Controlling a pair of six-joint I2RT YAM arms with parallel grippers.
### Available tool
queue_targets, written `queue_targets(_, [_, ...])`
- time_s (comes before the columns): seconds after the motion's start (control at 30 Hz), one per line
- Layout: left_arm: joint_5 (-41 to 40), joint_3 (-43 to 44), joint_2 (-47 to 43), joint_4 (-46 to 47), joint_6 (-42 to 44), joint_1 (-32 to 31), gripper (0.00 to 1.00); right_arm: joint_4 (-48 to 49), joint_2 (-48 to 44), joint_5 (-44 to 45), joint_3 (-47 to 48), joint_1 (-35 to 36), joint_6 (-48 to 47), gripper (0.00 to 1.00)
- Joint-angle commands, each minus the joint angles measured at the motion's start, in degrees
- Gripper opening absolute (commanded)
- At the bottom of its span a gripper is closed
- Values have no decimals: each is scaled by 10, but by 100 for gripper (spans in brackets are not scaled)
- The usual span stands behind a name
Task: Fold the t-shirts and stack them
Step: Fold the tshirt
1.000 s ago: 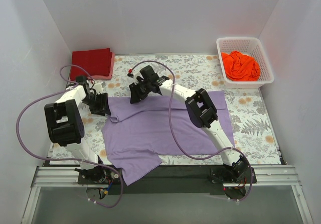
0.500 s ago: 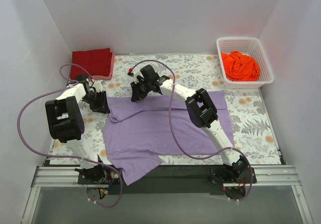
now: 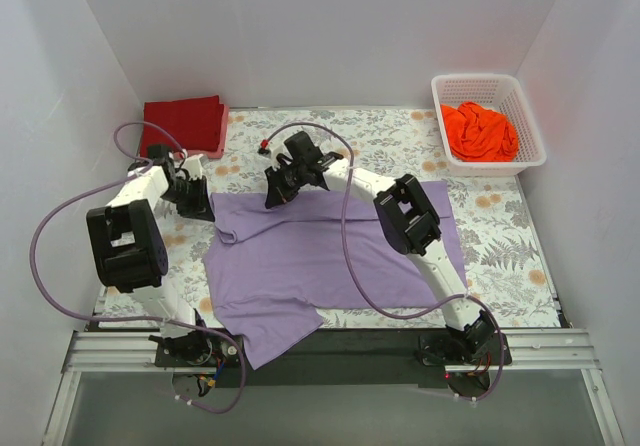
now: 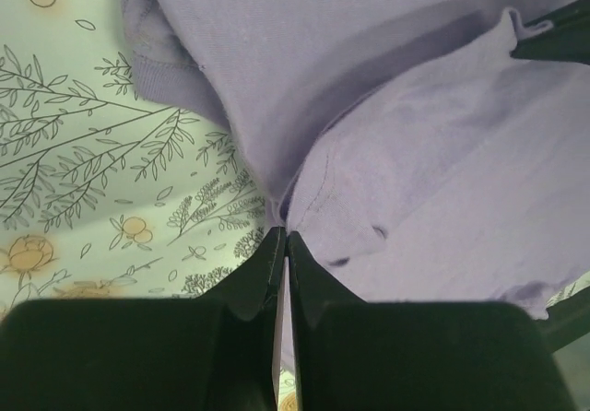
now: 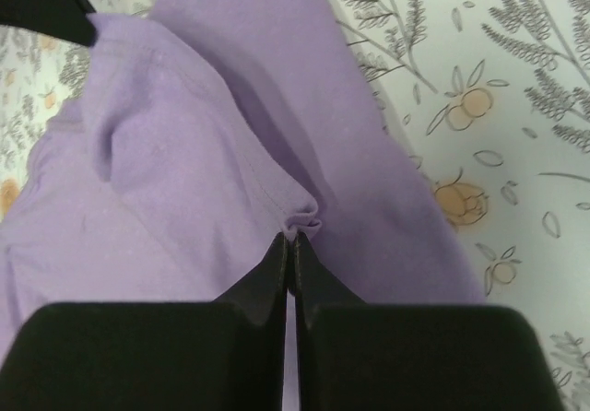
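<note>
At the far left corner of the desk (image 3: 505, 251), the dark red t-shirt (image 3: 182, 124) lies folded into a neat rectangle, so that one looks done. Just in front of it, the left pincer (image 4: 281, 238) is pressed together on a pinch of the lavender t-shirt (image 3: 320, 256), at the shirt's far left corner. The shirt is spread across the middle of the desk, mostly flat, with its near left corner hanging over the front edge. Further right along the same far edge, the right pincer (image 5: 291, 238) is likewise clamped on a small bunch of lavender cloth beside a stitched hem. At the far right, the white basket (image 3: 533, 156) holds the orange t-shirt (image 3: 480, 131) in a crumpled heap.

By this showing, roughly a third of the job is finished. The lavender shirt seems to be at its first fold, with both arms holding its far edge. It has yet to be folded down and stacked on the red one. The orange shirt has not been started.
</note>
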Motion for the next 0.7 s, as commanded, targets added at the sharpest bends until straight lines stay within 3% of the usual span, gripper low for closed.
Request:
queue_targets(0.0, [19, 2, -70, -20, 35, 5, 0, 22, -85, -47, -29, -3, -18, 1])
queue_targets(0.67, [81, -98, -171, -123, 222, 5, 0, 25, -200, -127, -246, 13, -55, 1])
